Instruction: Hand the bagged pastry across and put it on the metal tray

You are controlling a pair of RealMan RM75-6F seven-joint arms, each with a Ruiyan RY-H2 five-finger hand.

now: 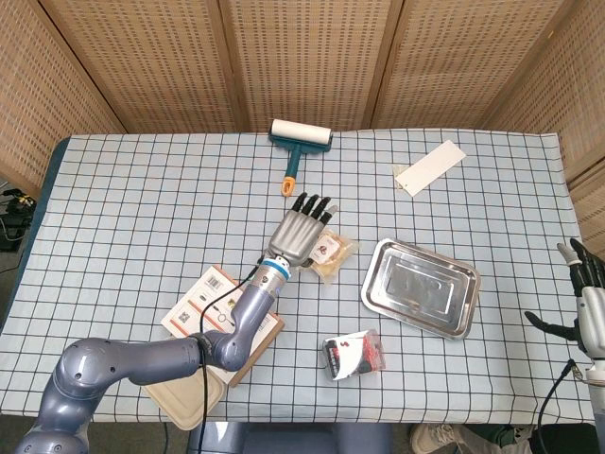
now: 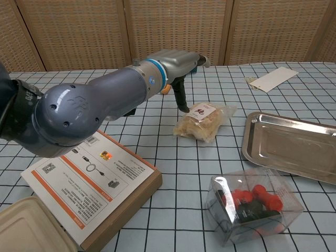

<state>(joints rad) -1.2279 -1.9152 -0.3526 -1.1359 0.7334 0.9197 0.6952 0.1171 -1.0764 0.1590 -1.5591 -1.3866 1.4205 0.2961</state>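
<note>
Where the checked tablecloth [image 1: 123,199] meets its near edge, lies a pale clamshell container [image 1: 180,388], beside a cardboard box [image 2: 92,184] with a printed orange-and-white label. Just right of that, near the front, stands a clear plastic pack [image 2: 254,207] of red and black items. Further right, off the table's corner, hovers the right hand [image 1: 586,307], fingers spread and empty, well apart from everything on the cloth. Beyond the pack sits the metal tray [image 1: 421,287], bare and shiny, slightly askew. Just left of the tray, apart from its rim, lies the bagged pastry [image 2: 203,121] flat on the cloth, white label facing up. Above and just left of the bag hangs the left hand [image 1: 301,232], fingers stretched out and apart, gripping nothing; seen from the chest, thumb tip pointing down close to the bag's far-left corner, contact not clear. Behind the hand, toward the far edge, rests a lint roller [image 1: 300,142] with a teal frame and orange handle tip. Far right at the back, lies a white card [image 1: 430,167] set at an angle.
</note>
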